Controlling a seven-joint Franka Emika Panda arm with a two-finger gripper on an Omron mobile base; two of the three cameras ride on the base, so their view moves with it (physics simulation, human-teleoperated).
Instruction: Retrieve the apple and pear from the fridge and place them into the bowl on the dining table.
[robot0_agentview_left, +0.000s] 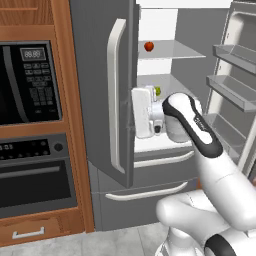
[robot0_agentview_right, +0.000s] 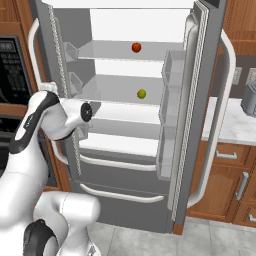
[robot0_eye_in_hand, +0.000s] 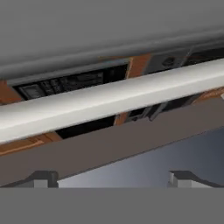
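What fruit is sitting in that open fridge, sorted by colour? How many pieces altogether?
Red: 1, the apple on the upper shelf of the fridge
Yellow-green: 1, the pear on the shelf below
Total: 2

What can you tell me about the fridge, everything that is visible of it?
The fridge is tall and grey, with a white shelved interior and two lower drawers with white handles. Both upper doors stand open. Long curved white handles run down the doors; the left door's handle lies just ahead of the open claw, not gripped. The apple sits on an upper shelf, the pear on the shelf below.
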